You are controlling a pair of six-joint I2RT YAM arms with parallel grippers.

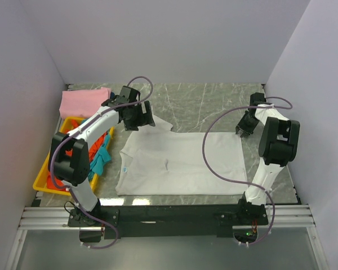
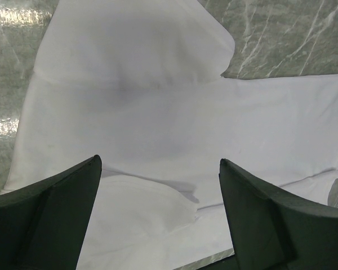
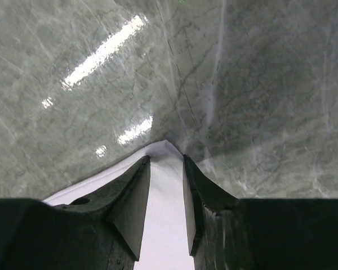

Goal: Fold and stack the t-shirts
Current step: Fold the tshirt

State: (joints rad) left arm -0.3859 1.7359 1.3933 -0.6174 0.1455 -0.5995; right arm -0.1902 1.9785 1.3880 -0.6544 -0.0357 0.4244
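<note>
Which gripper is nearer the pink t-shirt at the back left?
Left. The left gripper hovers open over a sleeve of the white t-shirt, just right of the pink t-shirt; the right gripper is far off, part open around that shirt's right corner.

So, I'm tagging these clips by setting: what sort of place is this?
Probably a robotics lab test cell: plain enclosure walls, a marble-pattern tabletop, and the left arm and right arm bolted to a metal rail.
</note>
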